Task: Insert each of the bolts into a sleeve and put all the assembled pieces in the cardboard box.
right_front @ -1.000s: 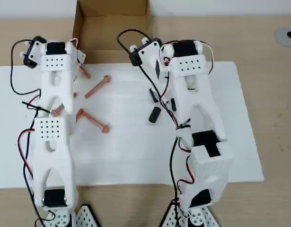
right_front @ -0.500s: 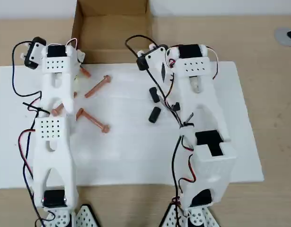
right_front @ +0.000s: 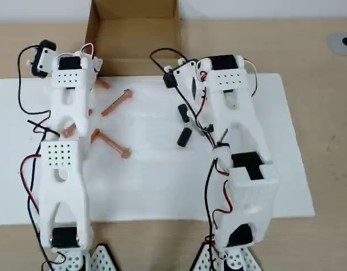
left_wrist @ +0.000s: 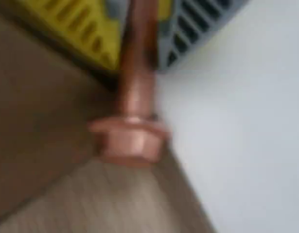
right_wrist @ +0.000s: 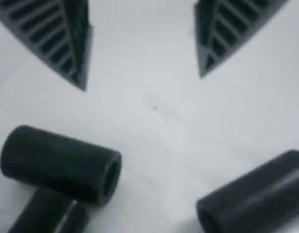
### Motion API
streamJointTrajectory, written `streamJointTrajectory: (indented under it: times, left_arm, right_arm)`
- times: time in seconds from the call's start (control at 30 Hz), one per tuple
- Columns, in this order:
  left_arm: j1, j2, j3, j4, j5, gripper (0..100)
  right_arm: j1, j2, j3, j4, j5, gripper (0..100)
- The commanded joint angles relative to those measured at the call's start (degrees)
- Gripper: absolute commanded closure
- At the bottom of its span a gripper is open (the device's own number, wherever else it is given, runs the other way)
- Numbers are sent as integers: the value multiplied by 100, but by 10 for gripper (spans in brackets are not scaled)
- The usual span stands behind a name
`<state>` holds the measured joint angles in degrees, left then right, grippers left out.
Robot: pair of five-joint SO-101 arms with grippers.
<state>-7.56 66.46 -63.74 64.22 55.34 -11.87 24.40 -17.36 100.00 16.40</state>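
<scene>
left claw (left_wrist: 135, 51): shut round the shank of a copper bolt (left_wrist: 132, 131), head sticking out, at the front left corner of the cardboard box (right_front: 95, 34).
loose bolts (right_front: 115, 104): three lay on the white sheet (right_front: 150, 186) beside the left arm.
cardboard box: sat at the sheet's far edge.
sleeves (right_front: 185, 137): black, lay mid-sheet, apart from the bolts.
right claw (right_wrist: 142, 73): wide open, gripped nothing, hung over the sheet near the sleeves.
bench (right_front: 320, 113): wooden, under the sheet.
</scene>
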Motion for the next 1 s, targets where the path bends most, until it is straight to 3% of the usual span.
streamJointTrajectory:
  times: [0.0, 0.13, 0.43, 0.7, 0.8, 0.97]
  left_arm:
    - [-211, -4, -35, -193, 18, 997]
    - [-88, -13, -527, 141, -281, 997]
    - [193, -13, -3200, 2295, -870, 997]
    - [176, -593, -3191, 3218, -1530, 997]
    - [167, -708, -3165, 3657, -2207, 998]
    - [-70, -927, -2312, 3657, -4360, 998]
  right_arm:
    - [92, -31, -13, 0, 35, 811]
    - [92, -31, -4, 0, 35, 811]
    - [92, -13, -4, 0, 9, 811]
    - [92, -13, -4, 0, 0, 811]
    - [92, -13, -4, 0, 0, 811]
    - [92, -31, -40, 88, -9, 812]
